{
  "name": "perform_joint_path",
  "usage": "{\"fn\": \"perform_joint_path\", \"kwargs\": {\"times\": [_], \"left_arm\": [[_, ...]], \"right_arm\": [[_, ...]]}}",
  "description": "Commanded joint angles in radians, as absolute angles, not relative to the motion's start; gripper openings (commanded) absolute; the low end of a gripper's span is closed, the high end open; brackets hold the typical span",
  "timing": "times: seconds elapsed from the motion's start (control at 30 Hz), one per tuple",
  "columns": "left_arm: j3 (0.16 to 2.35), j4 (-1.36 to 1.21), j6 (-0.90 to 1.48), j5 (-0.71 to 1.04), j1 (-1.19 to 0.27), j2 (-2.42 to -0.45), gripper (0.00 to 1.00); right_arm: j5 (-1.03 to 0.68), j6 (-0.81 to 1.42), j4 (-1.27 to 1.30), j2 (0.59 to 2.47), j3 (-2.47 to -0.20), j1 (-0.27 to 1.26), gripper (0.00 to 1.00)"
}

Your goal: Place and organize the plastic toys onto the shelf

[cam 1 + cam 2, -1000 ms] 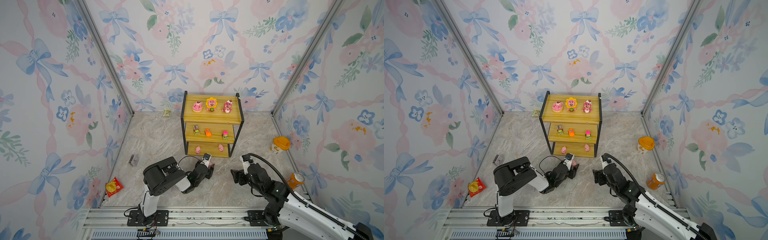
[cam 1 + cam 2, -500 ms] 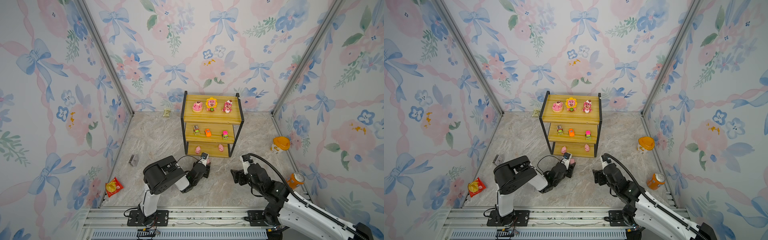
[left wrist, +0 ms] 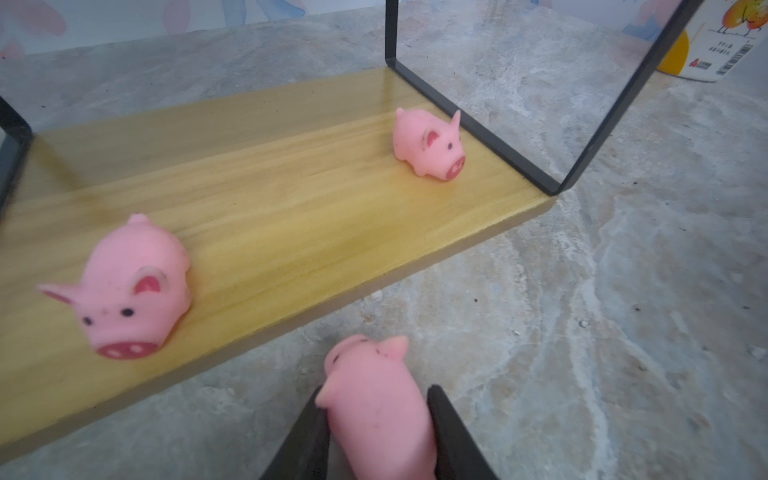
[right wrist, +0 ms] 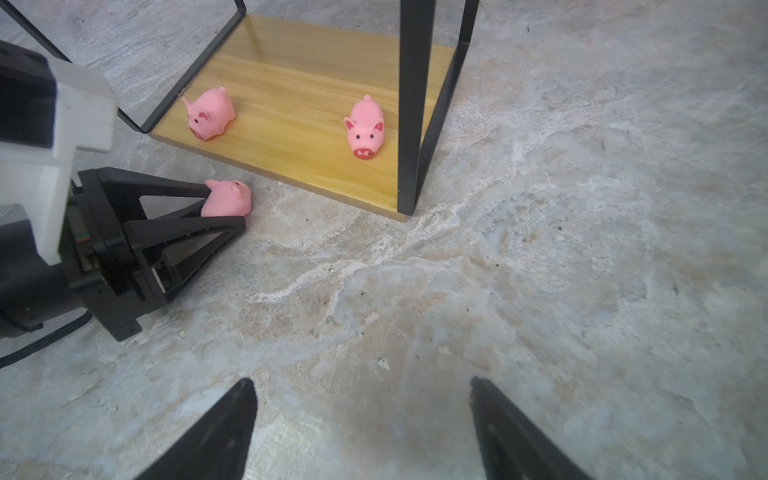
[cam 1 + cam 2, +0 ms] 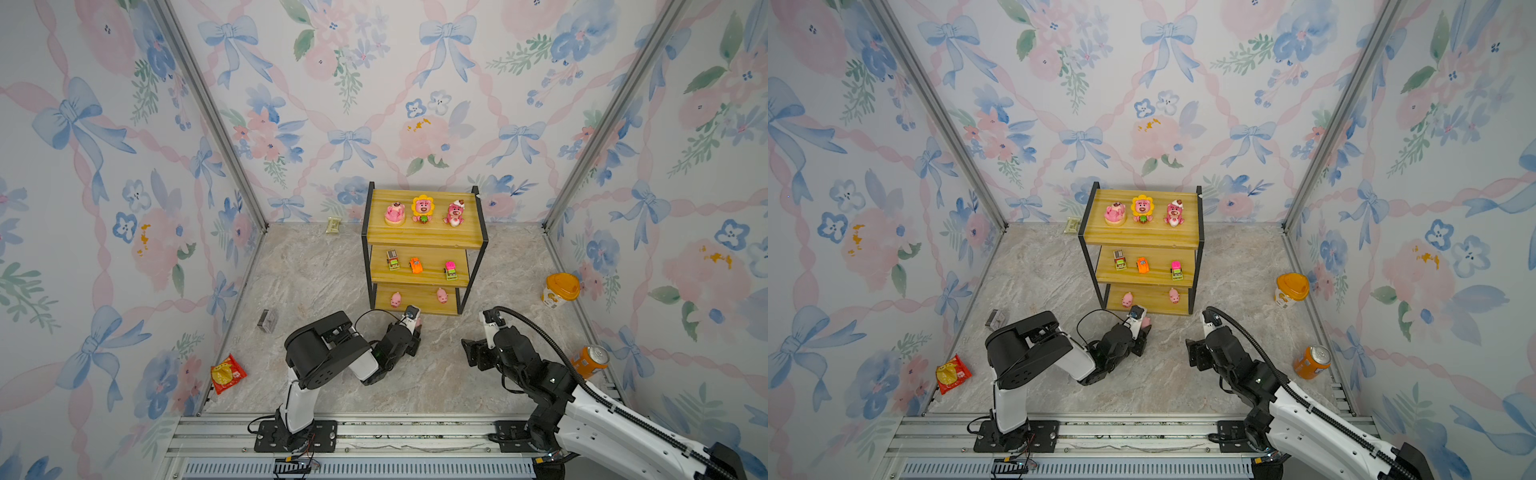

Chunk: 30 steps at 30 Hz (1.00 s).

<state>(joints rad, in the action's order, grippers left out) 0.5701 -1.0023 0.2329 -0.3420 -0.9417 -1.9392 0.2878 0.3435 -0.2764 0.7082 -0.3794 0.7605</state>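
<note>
The left tool [image 3: 376, 392] grips a pink pig [image 4: 230, 198] by both flanks, down at the tabletop [image 4: 540, 249] just short of the shelf [image 3: 291, 187]. Ahead of that tool, a near pig [image 3: 133, 291] and a far pig [image 3: 428, 145] stand on the shelf's bottom board. The right tool [image 4: 361, 383] is wide open and empty, well apart from it.

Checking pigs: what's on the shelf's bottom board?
Left pig and right pig, apart. The third pig is on the floor, in the left gripper. In both top views the middle board hides the rear.
</note>
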Motion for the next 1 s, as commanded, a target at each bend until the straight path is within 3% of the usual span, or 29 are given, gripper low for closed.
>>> {"fn": "perform_joint_path", "kwargs": {"times": [0.0, 0.37, 0.97], "left_arm": [[0.594, -0.989, 0.191, -0.333, -0.939, -1.900, 0.37], [0.617, -0.993, 0.181, -0.388, -0.945, -1.876, 0.35], [0.713, -1.091, 0.251, -0.495, -0.944, -2.000, 0.37]], "right_arm": [[0.316, 0.338, -0.288, 0.684, -0.387, 0.766, 0.83], [0.325, 0.343, -0.315, 0.632, -0.371, 0.755, 0.83], [0.334, 0.347, -0.348, 0.571, -0.354, 0.746, 0.83]]}}
